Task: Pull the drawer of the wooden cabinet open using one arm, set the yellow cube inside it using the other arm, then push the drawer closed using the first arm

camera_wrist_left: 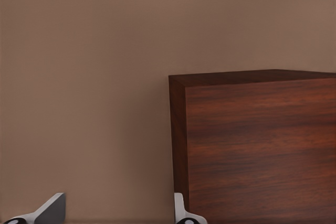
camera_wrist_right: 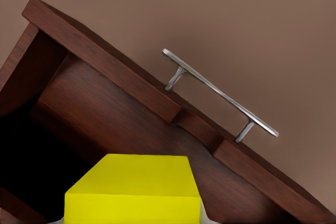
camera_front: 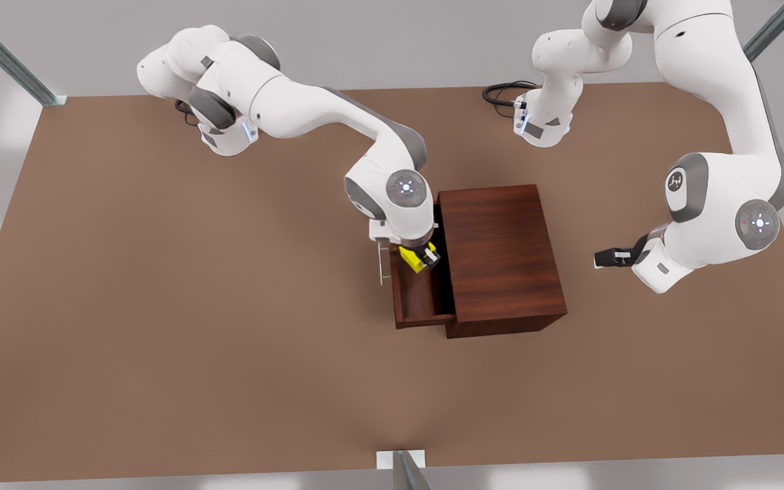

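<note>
1. Right now the right gripper is holding the yellow cube over the pulled-out drawer, its fingers pinching the cube from two sides.
2. Seen from the right wrist view, the yellow cube is sitting close under the camera, with the drawer's floor and front panel beyond it.
3. The silver bar handle is standing off the outer face of the front panel, over bare table.
4. The drawer is sticking out of the wooden cabinet toward the front view's left; the cube is hanging near the drawer's far end, leaving the near end of the tray open.
5. The right arm is reaching in from the front view's upper left, its wrist bending down over the drawer beside the cabinet's edge.
6. The left gripper is hovering well apart from the cabinet on the front view's right, pointing toward its side wall.
7. In the left wrist view, the left gripper's fingers are spread wide, holding nothing, and facing the cabinet across open table.
</note>
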`<move>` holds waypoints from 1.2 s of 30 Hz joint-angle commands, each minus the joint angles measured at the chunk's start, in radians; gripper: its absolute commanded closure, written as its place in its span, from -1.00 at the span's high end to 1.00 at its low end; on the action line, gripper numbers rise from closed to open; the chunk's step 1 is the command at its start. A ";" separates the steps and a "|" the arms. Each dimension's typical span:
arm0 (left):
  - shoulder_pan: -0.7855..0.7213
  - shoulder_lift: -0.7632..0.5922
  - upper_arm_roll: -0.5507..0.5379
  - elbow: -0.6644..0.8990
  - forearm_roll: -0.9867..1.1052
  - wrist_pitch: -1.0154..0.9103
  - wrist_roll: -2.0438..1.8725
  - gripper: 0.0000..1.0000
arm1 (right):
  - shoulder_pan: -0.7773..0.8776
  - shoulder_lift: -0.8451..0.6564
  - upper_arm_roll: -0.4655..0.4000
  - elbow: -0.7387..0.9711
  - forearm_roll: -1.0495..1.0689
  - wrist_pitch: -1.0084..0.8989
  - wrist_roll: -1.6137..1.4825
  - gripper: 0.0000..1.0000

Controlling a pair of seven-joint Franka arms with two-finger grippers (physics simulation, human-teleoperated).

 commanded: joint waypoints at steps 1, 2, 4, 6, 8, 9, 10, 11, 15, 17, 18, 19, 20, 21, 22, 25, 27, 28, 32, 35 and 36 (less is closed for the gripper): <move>0.000 -0.001 0.000 0.000 0.000 -0.001 0.004 1.00 | 0.003 0.001 0.000 0.007 0.001 -0.004 0.302 0.10; 0.000 -0.001 0.000 0.000 0.002 -0.001 0.004 1.00 | 0.003 0.002 -0.001 0.007 -0.001 -0.004 0.300 0.34; 0.000 -0.001 0.000 0.000 0.002 -0.001 0.004 1.00 | 0.001 0.001 -0.003 0.006 -0.005 -0.005 0.294 1.00; -0.020 0.000 0.000 0.000 0.025 0.000 0.001 1.00 | -0.026 -0.010 -0.001 0.006 -0.010 -0.042 0.273 1.00; -0.037 0.000 0.000 0.002 0.031 -0.001 -0.040 1.00 | -0.166 -0.062 0.002 0.006 -0.010 -0.186 0.113 1.00; -0.052 0.002 0.000 0.005 0.040 -0.001 -0.065 1.00 | -0.253 -0.080 0.000 0.006 -0.010 -0.261 0.006 1.00; -0.106 0.002 0.000 0.016 0.097 -0.001 -0.077 1.00 | -0.396 -0.123 0.000 0.006 -0.013 -0.315 -0.166 1.00; -0.138 0.002 0.000 0.019 0.123 -0.001 -0.146 1.00 | -0.503 -0.142 0.002 0.004 -0.025 -0.341 -0.335 1.00; -0.547 0.224 -0.002 0.443 0.114 0.009 -1.003 1.00 | -0.753 -0.258 -0.085 -0.137 -0.045 -0.350 -1.456 1.00; -0.678 0.303 0.001 0.511 0.120 0.166 -1.125 1.00 | -0.646 -0.352 -0.305 -0.310 0.058 -0.246 -1.754 1.00; -0.736 0.342 0.009 0.513 0.128 0.247 -1.217 1.00 | -0.641 -0.373 -0.328 -0.324 0.055 -0.247 -1.792 1.00; -0.805 0.398 0.011 0.543 0.207 0.298 -1.304 1.00 | -0.655 -0.376 -0.328 -0.310 0.045 -0.266 -1.760 1.00; -0.856 0.457 0.011 0.582 0.264 0.353 -1.415 1.00 | -0.655 -0.375 -0.326 -0.277 0.047 -0.321 -1.765 1.00; -0.887 0.487 0.011 0.582 0.270 0.388 -1.458 1.00 | -0.664 -0.373 -0.334 -0.266 0.048 -0.323 -1.765 1.00; -0.905 0.505 0.009 0.580 0.292 0.391 -1.478 1.00 | -0.664 -0.372 -0.325 -0.266 0.050 -0.317 -1.751 1.00; -0.974 0.583 0.009 0.577 0.415 0.391 -1.588 1.00 | -0.658 -0.358 -0.319 -0.266 0.052 -0.313 -1.689 1.00; -0.974 0.600 0.014 0.574 0.416 0.391 -1.588 1.00 | -0.657 -0.350 -0.317 -0.267 0.052 -0.313 -1.689 1.00; -0.974 0.617 0.026 0.573 0.416 0.407 -1.587 1.00 | -0.657 -0.349 -0.317 -0.267 0.052 -0.315 -1.688 1.00; -0.973 0.654 0.067 0.550 0.421 0.411 -1.528 1.00 | -0.649 -0.341 -0.316 -0.269 0.052 -0.315 -1.682 1.00; -0.973 0.658 0.067 0.536 0.447 0.396 -1.498 1.00 | -0.648 -0.337 -0.316 -0.269 0.052 -0.317 -1.680 1.00; -0.974 0.658 0.067 0.536 0.456 0.361 -1.485 1.00 | -0.648 -0.337 -0.316 -0.269 0.052 -0.317 -1.679 1.00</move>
